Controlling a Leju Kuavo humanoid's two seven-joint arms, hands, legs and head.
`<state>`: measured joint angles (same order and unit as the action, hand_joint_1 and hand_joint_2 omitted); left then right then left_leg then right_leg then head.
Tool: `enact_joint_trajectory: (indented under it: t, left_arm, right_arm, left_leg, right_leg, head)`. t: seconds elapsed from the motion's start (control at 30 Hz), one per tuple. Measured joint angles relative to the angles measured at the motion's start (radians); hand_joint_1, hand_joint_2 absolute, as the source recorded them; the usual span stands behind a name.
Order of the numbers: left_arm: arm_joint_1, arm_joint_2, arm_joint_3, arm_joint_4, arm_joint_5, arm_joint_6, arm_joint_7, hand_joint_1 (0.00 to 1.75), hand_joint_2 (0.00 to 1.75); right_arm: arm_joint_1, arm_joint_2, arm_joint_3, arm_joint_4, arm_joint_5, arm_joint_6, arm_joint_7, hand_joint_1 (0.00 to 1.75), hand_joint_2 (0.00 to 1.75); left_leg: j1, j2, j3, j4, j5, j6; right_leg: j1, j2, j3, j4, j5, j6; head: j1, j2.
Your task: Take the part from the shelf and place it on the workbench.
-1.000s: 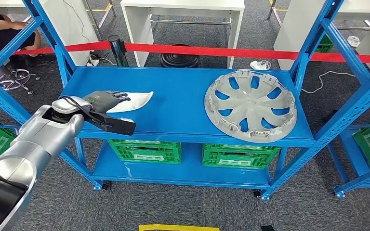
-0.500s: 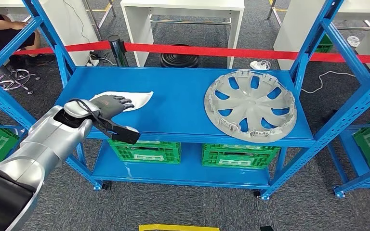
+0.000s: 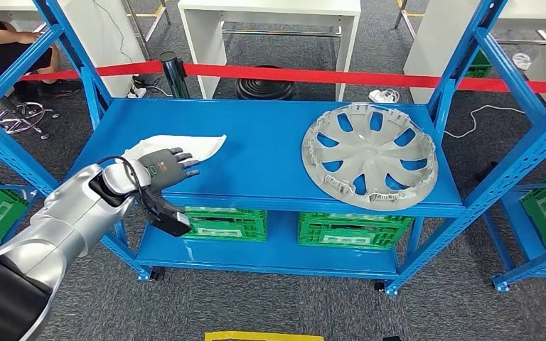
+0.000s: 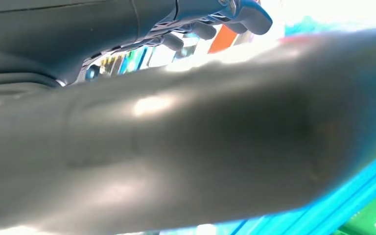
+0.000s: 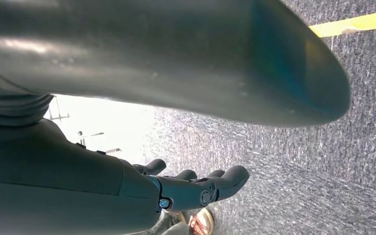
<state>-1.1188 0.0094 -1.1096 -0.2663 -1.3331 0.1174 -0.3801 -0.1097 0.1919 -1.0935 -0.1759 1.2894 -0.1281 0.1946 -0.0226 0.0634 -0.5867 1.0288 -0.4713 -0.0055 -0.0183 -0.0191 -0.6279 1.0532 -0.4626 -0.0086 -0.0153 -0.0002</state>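
One left hand [image 3: 162, 168] – fingers [image 3: 185, 165] spread – on white part [image 3: 202, 147].

Your head camera sat high, looking forward and down on the blue shelf [image 3: 270, 153], with the left arm coming in from below on the left and its left hand [image 3: 165, 166] over the shelf top. Your left wrist camera rode tight behind that same hand, close enough to blur, catching blue shelf metal [image 4: 318, 210] shared with the head view. Your right wrist camera faced grey carpet [image 5: 323, 161] past the right hand [image 5: 196, 188].
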Motion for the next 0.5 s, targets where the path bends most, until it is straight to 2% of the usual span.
enact_joint_trajectory:
  t: [0.3, 0.5]
  left_arm:
    - [-0.002, 0.049, -0.029, -0.01, -0.014, 0.153, 0.055, 0.0, 0.0]
    - [-0.003, 0.07, -0.025, -0.013, 0.014, 0.177, 0.062, 0.0, 0.0]
  right_arm:
    - [0.001, 0.0, 0.021, 0.0, 0.021, 0.009, 0.0, 0.0, 0.0]
    - [0.001, 0.0, 0.032, 0.0, 0.027, 0.015, 0.0, 0.0, 0.0]
  left_leg:
    - [0.0, 0.0, 0.0, 0.0, 0.0, 0.0]
    - [0.0, 0.0, 0.0, 0.0, 0.0, 0.0]
  right_leg:
    - [0.0, 0.0, 0.0, 0.0, 0.0, 0.0]
    - [0.0, 0.0, 0.0, 0.0, 0.0, 0.0]
  head:
    - [0.0, 0.0]
    - [0.0, 0.0]
